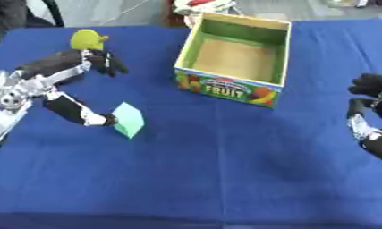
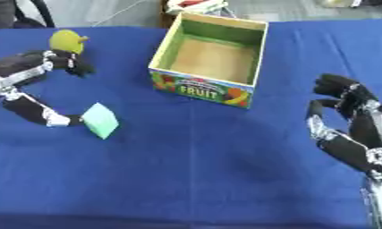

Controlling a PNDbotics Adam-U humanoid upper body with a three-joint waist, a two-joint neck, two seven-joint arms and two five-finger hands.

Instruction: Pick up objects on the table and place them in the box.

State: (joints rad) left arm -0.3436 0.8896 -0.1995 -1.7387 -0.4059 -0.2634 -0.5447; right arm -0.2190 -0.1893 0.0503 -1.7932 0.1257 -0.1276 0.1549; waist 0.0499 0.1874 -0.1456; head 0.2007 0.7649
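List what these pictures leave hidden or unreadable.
- Yellow-green fruit: its underside, hidden by the left hand.
- Box: floor near the front wall, hidden in both views.
- Small print above "FRUIT": blurred.
- Right hand: cut off by left eye view's edge.

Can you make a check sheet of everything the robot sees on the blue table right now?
Surface: blue cloth table, lying flat.
Job's things: open fruit box with nothing inside; yellow-green toy by the left hand's fingers; green block below its thumb tip.
Clutter: nothing seen on the table.
Hands: left hand spread open between toy and block; right hand open at the right edge, holding nothing.
Cables: thin white one behind the table.
Surroundings: unclear red and white stuff behind the box.
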